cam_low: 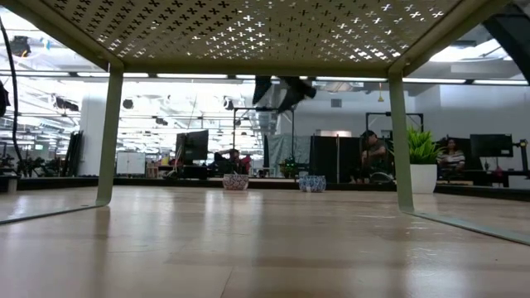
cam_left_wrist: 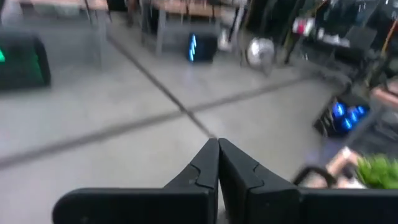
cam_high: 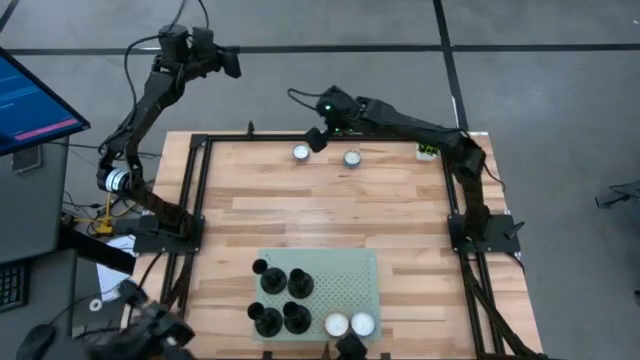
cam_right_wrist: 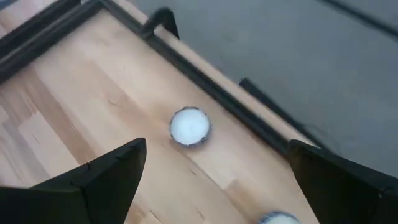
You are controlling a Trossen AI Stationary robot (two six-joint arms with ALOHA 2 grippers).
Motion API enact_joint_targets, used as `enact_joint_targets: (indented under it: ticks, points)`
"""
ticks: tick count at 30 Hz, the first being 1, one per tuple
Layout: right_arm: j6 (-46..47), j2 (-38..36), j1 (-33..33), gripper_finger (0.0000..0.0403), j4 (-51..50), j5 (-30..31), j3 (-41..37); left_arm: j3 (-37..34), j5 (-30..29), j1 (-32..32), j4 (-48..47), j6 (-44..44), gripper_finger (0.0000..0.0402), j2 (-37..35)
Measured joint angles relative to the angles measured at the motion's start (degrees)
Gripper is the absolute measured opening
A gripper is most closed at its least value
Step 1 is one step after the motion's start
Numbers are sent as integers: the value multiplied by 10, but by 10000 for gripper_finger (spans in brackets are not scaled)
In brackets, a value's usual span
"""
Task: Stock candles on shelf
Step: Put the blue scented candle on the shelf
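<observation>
Jaws of the right gripper [cam_right_wrist: 214, 165] gape above a candle [cam_right_wrist: 190, 126].

Both arms are dark, near black, built of slim links with chunky joints. The left arm [cam_high: 150, 95] carries a white band with dark markings near its lower joint, and thin black cables loop from its upper end. The right arm [cam_high: 430, 135] shows a small green light on its wrist housing and a cable arching beside it. The left gripper [cam_left_wrist: 217, 163] has matte black, wedge-shaped fingers with stepped inner faces. The right gripper [cam_right_wrist: 217, 180] has broad, flat black fingers with angular tips.
</observation>
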Motion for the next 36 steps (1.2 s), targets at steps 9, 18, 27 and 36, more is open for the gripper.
enact_joint_targets:
  ticks: [9,18,27,36]
  points:
    - [-14,-47,22,366,-52,-13,0,0,54,4,-159,67,3,127]
    - [-7,-119,30,333,-110,-6,0,-1,90,-27,-225,209,9,232]
    - [-6,-180,74,329,-190,46,0,-1,63,-30,-271,288,49,123]
    - [-30,-198,83,334,-270,91,0,0,76,-74,-297,206,207,-48]
